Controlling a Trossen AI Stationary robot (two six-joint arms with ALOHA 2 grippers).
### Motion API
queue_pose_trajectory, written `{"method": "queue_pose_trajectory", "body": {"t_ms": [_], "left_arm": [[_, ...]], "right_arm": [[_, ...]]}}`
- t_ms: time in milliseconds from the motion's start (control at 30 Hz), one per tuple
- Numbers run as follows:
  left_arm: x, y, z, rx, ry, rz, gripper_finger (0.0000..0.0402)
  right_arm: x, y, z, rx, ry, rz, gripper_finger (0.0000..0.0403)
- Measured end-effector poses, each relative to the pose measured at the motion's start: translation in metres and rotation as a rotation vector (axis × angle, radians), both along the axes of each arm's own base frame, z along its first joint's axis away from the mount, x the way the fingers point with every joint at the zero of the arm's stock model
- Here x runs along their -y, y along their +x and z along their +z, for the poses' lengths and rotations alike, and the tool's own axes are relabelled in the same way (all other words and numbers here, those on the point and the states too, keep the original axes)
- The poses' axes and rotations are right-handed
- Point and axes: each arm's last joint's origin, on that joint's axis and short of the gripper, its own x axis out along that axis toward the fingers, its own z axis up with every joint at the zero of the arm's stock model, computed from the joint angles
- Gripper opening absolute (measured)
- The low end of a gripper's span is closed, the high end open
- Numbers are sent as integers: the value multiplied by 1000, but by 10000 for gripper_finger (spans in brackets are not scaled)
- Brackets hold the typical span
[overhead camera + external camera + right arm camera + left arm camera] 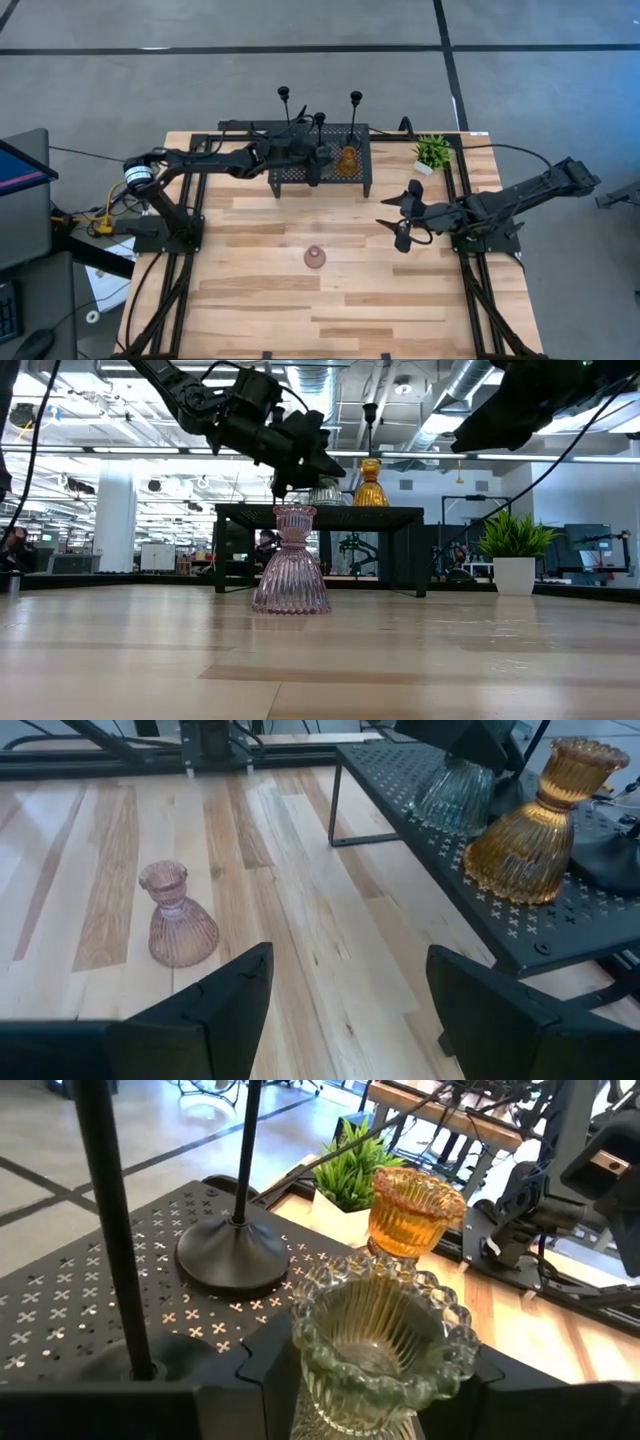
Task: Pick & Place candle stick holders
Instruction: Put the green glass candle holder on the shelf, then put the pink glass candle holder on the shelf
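Pink glass holder (315, 258) upright alone on the near table, right gripper (402, 217) spread wide and empty beside it, left gripper (318, 160) part open around the green glass holder (382, 1342) on the perforated rack (290, 172), amber holder (347, 161) alongside, black stemmed holders (354, 98) behind.

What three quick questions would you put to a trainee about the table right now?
1. True or false: the pink holder stands on the rack.
2. The left gripper is at which holder? A) amber B) green C) pink
3. Fill in: the right gripper, hovering over the table, has its jaws ___.

Key
1. False: it stands on the bare table in front of the rack.
2. B: the green holder, on the rack beside the amber holder.
3. Open.
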Motion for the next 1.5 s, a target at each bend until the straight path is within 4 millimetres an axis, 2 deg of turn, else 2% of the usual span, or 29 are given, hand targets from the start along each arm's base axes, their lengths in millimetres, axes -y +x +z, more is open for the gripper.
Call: {"method": "queue_pose_trajectory", "body": {"t_ms": [267,567,1100,1500], "left_arm": [[3,-4,5,7,6,-3,152],[2,-4,0,4,11,5,163],[2,-4,-3,-16,32,27,252],[2,-5,3,16,47,27,278]], "right_arm": [[0,1,-3,-18,-5,2,255],[0,1,-2,-15,-3,2,255],[0,1,-2,-14,-3,2,255],[0,1,-2,-14,-3,1,255]]}}
